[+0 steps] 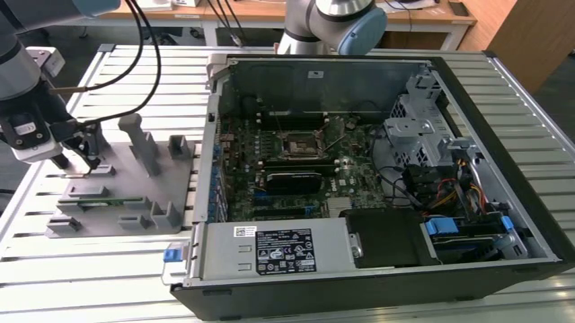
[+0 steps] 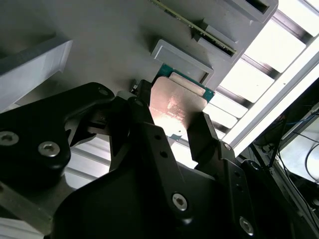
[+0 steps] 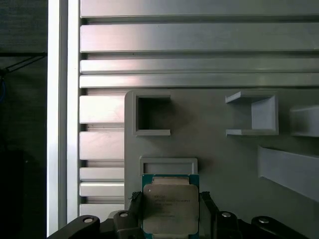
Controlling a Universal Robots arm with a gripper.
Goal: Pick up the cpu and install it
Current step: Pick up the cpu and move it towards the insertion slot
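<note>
"Second wrist view puts it closest: the cpu (image 2: pixel 177 107) sits between the jaws, with one of the black fingertips (image 2: pixel 199 132) against each of two opposite edges. I read the jaws as closed on it."

"Does the first wrist view agree?"

"Yes. There the cpu (image 3: pixel 170 206) lies flat with its metal lid up and its green rim pinched from both sides. It is just beside a low raised lip of the grey fixture (image 3: pixel 224 154). Whether it has left the fixture's surface I cannot tell."

"How would you expect it to handle?"

"Light, stiff and thin, with a smooth top, so probably slippery. The side edges are the right place to hold it. I would judge the underside fragile, and a skewed grip could let it tilt or slide."

"And farther out?"

"In the exterior view the fixture rests on the slatted table (image 1: pixel 108 269), with the arm's wrist (image 1: pixel 36 128) low over it at the exterior view's left. Well apart, toward the exterior view's right, lies the open computer case (image 1: pixel 512 155), its black motherboard socket (image 1: pixel 299 142) facing up."
</note>
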